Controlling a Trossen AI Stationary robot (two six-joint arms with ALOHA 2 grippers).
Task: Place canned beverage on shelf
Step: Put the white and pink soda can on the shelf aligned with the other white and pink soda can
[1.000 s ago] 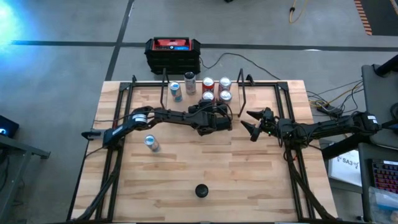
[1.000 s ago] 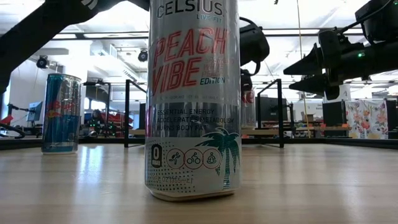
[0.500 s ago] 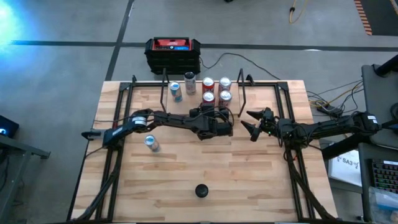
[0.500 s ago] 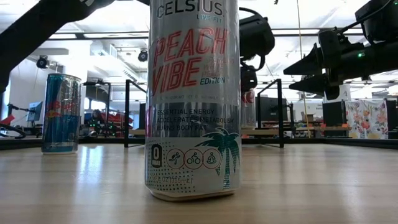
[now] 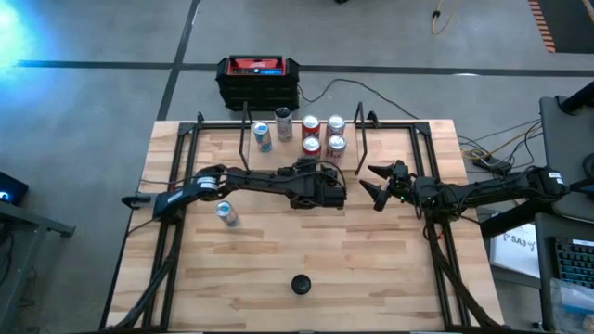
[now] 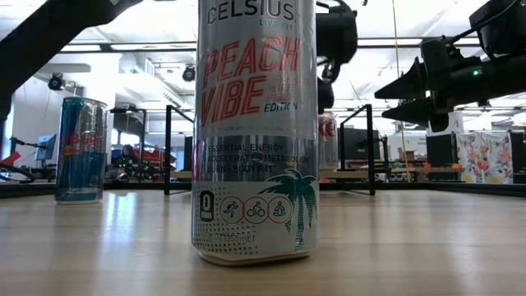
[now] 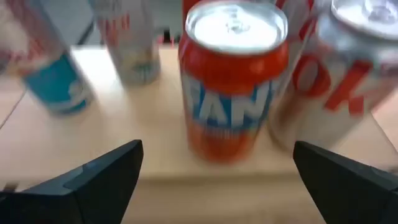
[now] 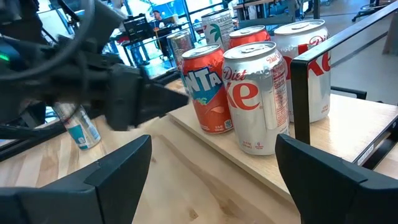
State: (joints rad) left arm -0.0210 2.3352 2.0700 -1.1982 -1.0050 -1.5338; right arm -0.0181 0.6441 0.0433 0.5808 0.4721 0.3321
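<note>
The shelf (image 5: 288, 147) is a light plank between black rod uprights at the table's far middle. Several cans stand on it on their bases, among them an orange can (image 7: 233, 81) at its near edge, beside a silver-and-red can (image 7: 336, 87). My left gripper (image 5: 317, 167) hangs open just in front of the orange can; in the left wrist view its fingers (image 7: 106, 171) stand apart on either side of the can, clear of it. My right gripper (image 5: 371, 186) waits open to the shelf's right, level with the plank's (image 8: 186, 121) near edge.
A tall silver can (image 6: 255, 131) stands near the table's front edge (image 5: 299, 284). A blue-and-silver can (image 5: 225, 213) stands on the left part of the table. A black-and-red box (image 5: 258, 79) sits on the floor behind the table.
My left gripper has drawn back a little from the orange can toward the table's near edge, tipping as it went. The orange can stays upright on the shelf.
</note>
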